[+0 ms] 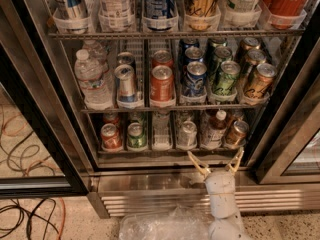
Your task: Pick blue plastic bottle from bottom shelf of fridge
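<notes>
While we hover outside the steel glass-door fridge (150, 183), gripper (215, 158): pale two-finger claw, spread wide, holding nothing, at 6 o'clock of the grey wire bottom shelf (163, 143).
Bottle: small dark brownish plastic bottle with white cap (215, 130), at 12 o'clock from the gripper.
Handling: we reckon light, slick, squashy; grab mid-body, under the cap.

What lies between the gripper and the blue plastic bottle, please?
Camera view: only the bottom shelf's front edge; the open gripper sits just below the blue plastic bottle.

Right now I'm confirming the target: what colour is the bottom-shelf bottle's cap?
White cap, camera view; open end effector hovers just before the bottom shelf.
</notes>
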`<state>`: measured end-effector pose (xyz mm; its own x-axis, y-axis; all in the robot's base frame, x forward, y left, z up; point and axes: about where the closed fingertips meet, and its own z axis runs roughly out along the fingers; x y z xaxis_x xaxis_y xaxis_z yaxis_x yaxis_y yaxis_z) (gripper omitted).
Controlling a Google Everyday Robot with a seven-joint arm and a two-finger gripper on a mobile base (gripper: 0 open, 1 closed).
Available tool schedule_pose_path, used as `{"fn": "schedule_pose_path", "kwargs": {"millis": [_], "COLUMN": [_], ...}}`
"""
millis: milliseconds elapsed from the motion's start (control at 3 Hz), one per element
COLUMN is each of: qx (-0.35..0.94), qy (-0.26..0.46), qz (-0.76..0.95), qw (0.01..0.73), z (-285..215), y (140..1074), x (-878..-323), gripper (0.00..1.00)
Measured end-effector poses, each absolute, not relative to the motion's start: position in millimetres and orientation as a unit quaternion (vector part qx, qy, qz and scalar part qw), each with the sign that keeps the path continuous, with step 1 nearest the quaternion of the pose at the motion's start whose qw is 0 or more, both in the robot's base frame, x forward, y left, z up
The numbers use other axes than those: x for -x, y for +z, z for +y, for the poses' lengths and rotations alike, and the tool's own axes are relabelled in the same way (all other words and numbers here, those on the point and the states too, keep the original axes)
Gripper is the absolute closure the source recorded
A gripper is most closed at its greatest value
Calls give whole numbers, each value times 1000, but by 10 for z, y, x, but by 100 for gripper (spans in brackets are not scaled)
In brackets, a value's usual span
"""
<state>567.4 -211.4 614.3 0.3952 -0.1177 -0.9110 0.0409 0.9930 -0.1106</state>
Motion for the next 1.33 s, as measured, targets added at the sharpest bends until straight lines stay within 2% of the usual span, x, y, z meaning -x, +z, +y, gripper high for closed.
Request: {"fn": "schedule_pose_path", "kwargs": {"millis": [333,1333], "qx": [46,19], "qy": [-24,-28], "qz": [539,542], "qw": [840,840], "z": [-1991,-1978], "y": [6202,6182], "x": [-5699,-5795], "gripper": [0,0]}}
